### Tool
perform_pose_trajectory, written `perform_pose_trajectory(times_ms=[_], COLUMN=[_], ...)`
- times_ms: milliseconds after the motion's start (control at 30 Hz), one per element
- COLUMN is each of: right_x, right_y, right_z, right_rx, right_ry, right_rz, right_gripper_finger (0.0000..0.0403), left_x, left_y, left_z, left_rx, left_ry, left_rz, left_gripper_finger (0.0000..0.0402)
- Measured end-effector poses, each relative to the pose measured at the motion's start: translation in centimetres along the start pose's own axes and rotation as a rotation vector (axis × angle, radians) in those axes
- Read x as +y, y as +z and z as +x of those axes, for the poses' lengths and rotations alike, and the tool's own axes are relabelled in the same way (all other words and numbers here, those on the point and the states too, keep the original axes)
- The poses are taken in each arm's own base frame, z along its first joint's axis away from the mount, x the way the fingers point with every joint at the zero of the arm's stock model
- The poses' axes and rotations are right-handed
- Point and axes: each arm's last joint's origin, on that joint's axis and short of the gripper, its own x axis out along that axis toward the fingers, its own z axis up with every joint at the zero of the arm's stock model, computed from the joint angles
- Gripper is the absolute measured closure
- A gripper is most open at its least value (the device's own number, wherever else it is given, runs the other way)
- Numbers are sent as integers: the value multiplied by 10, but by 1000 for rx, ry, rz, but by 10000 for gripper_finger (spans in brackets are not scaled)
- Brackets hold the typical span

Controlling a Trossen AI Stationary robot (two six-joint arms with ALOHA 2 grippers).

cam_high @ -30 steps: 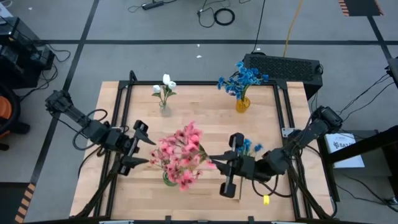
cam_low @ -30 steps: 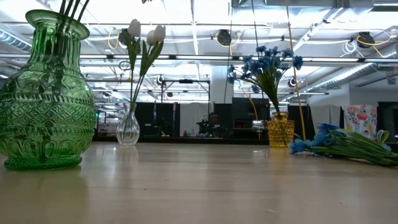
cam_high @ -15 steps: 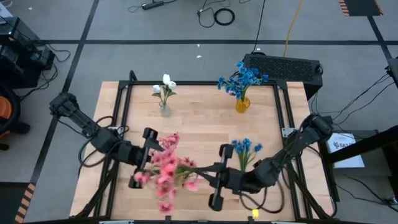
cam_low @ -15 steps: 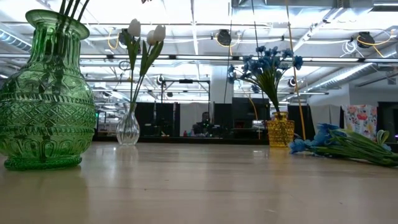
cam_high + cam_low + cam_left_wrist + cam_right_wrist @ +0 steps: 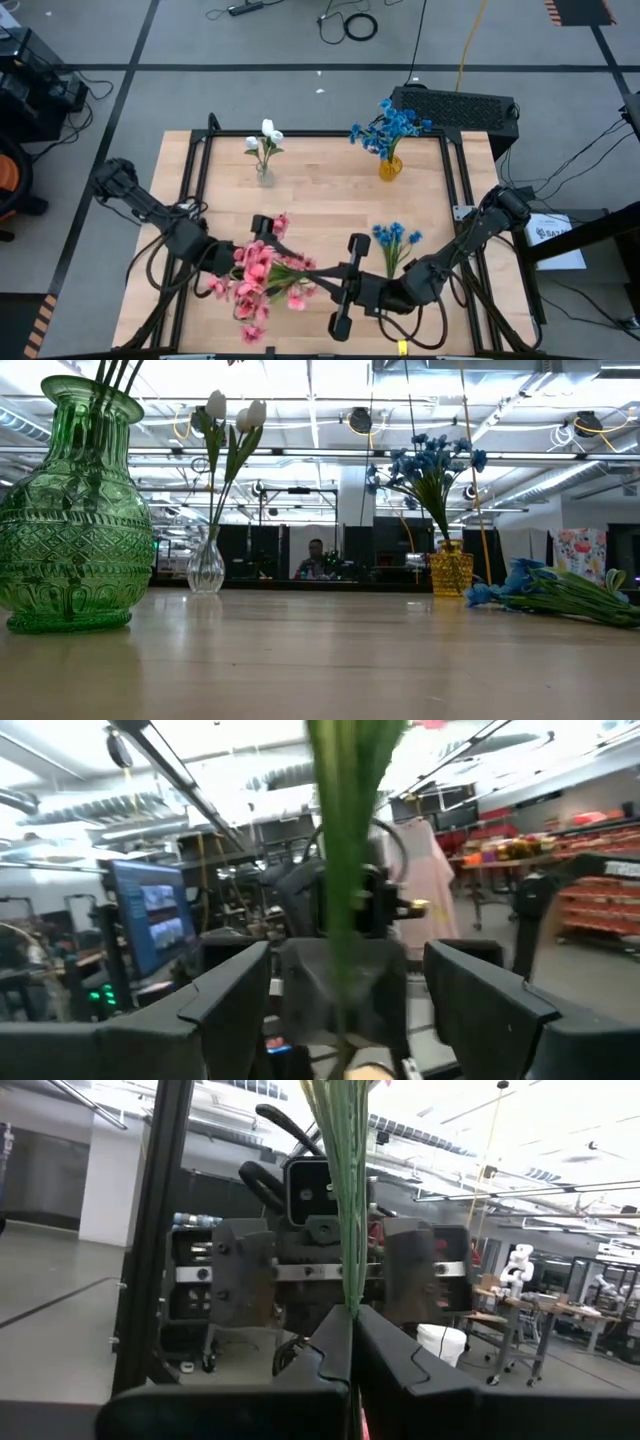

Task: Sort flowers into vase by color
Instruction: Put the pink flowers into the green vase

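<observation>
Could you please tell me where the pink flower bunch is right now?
In the high view, the pink flowers sit at the table's near-left, their stems pinched by the right tool, with the left tool beside the blossoms.

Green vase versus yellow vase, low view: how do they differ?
The green vase looks far bigger and stands nearest the camera; the yellow vase looks small, toward the table's far side. The green vase is round-bellied with a narrow neck; the yellow vase is squat and straight-sided. Only bare stems show in the green vase here; the yellow vase holds blue flowers. Both are patterned glass, upright.
</observation>
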Motion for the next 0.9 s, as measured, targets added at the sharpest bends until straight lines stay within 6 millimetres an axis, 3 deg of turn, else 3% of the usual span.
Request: perform_pose_trajectory(times_ms=[533, 700, 900], right_x=[-1, -1, -1], right_y=[-2, -1, -1], right_z=[0, 0, 0], right_rx=[22, 21, 22], right_ry=[-18, -19, -18], right_rz=[-39, -39, -41], right_gripper_finger=[403, 403, 403], left_x=[7, 6, 7], left_y=[6, 5, 5], left_z=[12, 12, 12], left_rx=[-2, 0, 0], left_ry=[15, -4, -6], left_rz=[49, 52, 51], left_gripper_finger=[138, 185, 275])
